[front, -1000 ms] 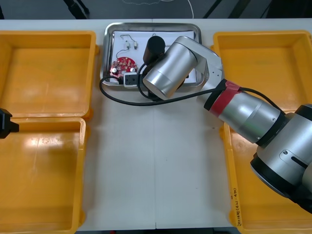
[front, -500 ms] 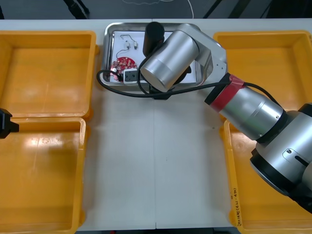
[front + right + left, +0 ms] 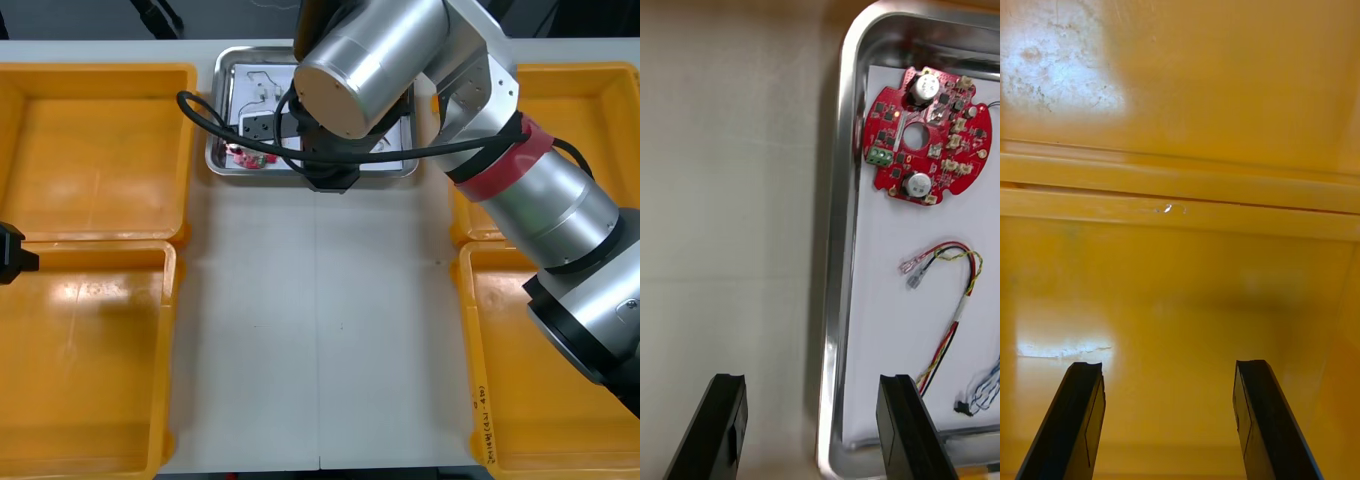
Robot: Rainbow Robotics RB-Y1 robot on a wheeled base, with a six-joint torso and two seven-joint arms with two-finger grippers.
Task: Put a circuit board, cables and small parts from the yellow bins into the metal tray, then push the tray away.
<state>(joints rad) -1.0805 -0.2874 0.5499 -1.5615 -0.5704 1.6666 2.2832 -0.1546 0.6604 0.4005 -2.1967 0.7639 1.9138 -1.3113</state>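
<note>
The metal tray (image 3: 222, 160) stands at the table's far middle, white inside, and my right arm (image 3: 370, 60) hangs over most of it. In the right wrist view my right gripper (image 3: 812, 431) is open above the tray's long rim (image 3: 836, 262), one finger over the table and the other over the tray. In the tray lie a round red circuit board (image 3: 925, 139), a red and yellow cable (image 3: 955, 315) and the end of a blue and white cable (image 3: 989, 386). A bit of the board (image 3: 245, 155) peeks out beside the arm. My left gripper (image 3: 1169, 420) is open over a yellow bin (image 3: 1180, 97).
Two yellow bins (image 3: 95, 150) flank the tray on the left and two more (image 3: 580, 110) on the right. A black cable loop (image 3: 195, 110) from the right arm hangs over the tray's left side. Bare table (image 3: 320, 330) stretches in front of the tray.
My right arm has risen and swung toward the far side over the tray, carrying its black cable loop with it. The left arm has not moved.
</note>
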